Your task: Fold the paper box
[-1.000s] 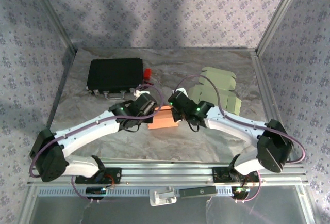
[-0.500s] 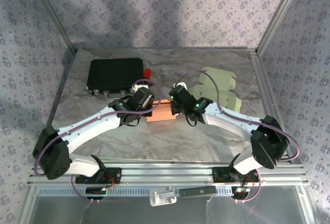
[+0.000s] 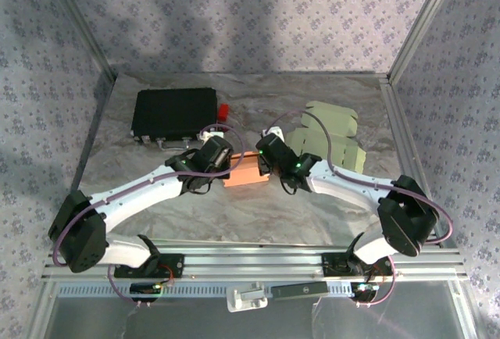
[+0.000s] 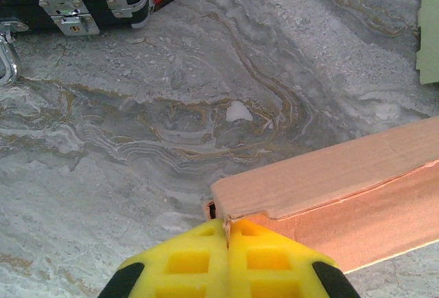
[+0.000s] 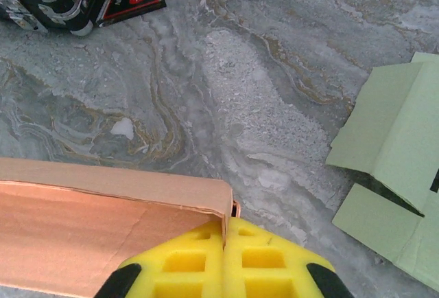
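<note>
The orange paper box (image 3: 247, 173) is held above the middle of the marble table, between my two arms. Its left end (image 4: 329, 188) has a folded rim, and my left gripper (image 4: 226, 226) is shut on the thin wall at that corner. At the other end (image 5: 103, 222) the box shows its open inside, where my right gripper (image 5: 224, 224) is shut on the side wall at the corner. From above, the left gripper (image 3: 229, 164) and the right gripper (image 3: 266, 165) pinch opposite ends of the box.
A black case (image 3: 173, 113) with metal latches sits at the back left, a red item (image 3: 225, 110) beside it. Flat pale green box blanks (image 3: 332, 132) lie at the back right, close to the right arm. Aluminium frame rails border the table.
Both grippers have carried the box a little away from the near edge, staying shut on its two ends.
</note>
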`<state>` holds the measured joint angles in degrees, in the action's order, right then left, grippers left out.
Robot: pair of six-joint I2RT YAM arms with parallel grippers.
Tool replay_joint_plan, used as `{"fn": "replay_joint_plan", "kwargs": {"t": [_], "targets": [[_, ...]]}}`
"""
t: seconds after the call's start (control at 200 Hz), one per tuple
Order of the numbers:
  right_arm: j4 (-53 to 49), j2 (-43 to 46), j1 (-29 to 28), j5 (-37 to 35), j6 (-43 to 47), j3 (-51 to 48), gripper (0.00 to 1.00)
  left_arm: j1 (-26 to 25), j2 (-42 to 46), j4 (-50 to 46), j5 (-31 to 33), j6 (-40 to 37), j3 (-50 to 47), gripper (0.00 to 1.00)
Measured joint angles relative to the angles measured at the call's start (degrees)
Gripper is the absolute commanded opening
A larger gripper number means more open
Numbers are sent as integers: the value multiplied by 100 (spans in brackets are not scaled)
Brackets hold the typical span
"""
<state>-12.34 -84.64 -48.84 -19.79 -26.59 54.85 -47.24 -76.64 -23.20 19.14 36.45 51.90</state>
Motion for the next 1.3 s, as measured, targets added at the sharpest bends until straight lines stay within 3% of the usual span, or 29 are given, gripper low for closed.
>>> {"fn": "replay_joint_plan", "kwargs": {"t": [0.55, 0.705, 0.815, 1.084, 1.299], "targets": [[531, 372, -293, -452, 72, -667, 0, -101, 15, 407, 162, 0, -236, 0], [509, 448, -310, -494, 92, -721, 4, -260, 15, 437, 343, 2, -269, 0], [433, 472, -332, -494, 74, -717, 11, -363, 15, 450, 516, 7, -310, 0], [-164, 680, -516, -133, -389, -654, 46, -555, 15, 479, 772, 68, -365, 0], [-380, 1174, -592, 437, -962, -654, 54, -656, 13, 428, 890, 116, -365, 0]]}}
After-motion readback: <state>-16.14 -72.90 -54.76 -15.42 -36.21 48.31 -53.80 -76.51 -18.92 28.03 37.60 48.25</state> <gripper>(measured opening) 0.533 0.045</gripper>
